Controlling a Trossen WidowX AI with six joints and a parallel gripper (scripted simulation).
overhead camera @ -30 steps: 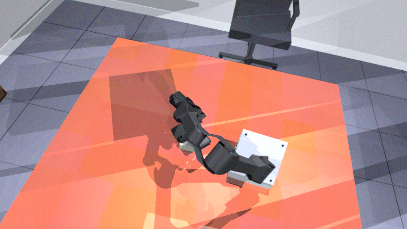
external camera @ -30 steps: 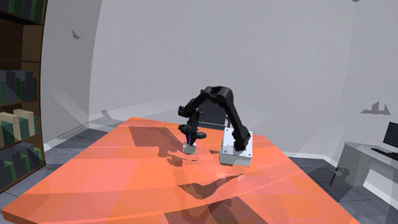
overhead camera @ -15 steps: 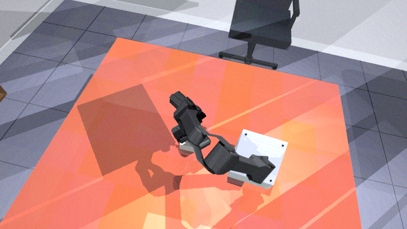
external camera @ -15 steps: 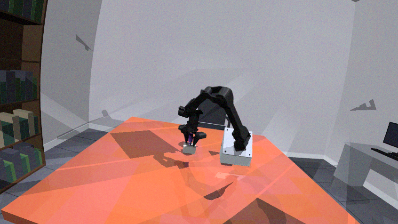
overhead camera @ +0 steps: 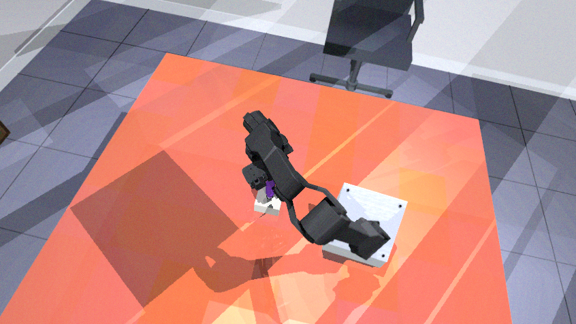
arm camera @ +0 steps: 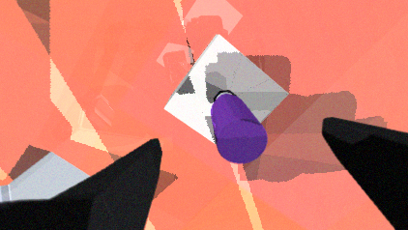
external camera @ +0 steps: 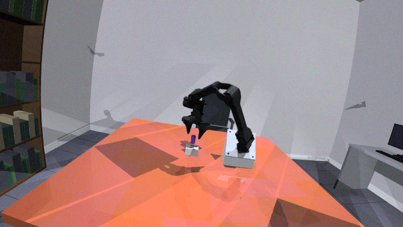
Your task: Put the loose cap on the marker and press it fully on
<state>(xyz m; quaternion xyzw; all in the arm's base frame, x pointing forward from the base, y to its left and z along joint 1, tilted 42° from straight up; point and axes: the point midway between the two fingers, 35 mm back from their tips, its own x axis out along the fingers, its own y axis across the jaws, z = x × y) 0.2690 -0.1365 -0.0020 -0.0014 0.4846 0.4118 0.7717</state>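
The purple cap point(overhead camera: 269, 189) point(external camera: 193, 138) point(arm camera: 240, 142) sits upright on top of the marker, in line with it. The marker stands in the white holder block point(overhead camera: 266, 208) point(external camera: 191, 152) point(arm camera: 271, 92), and little of it shows below the cap. A dark ring shows at its foot in the wrist view. How tightly the cap is seated cannot be told. My gripper point(external camera: 194, 136) point(arm camera: 239, 135) is open and empty. In the wrist view its fingers stand wide apart on either side of the cap and touch nothing. In the exterior view the fingertips are around the height of the cap's top or just above.
The arm's white base box point(overhead camera: 372, 201) point(external camera: 238, 163) point(arm camera: 50, 176) stands on the orange table point(overhead camera: 193, 80) point(external camera: 168, 203) to the right of the holder block in the top and exterior views. An office chair point(overhead camera: 368, 36) stands beyond the table's back edge. Shadows cross the table.
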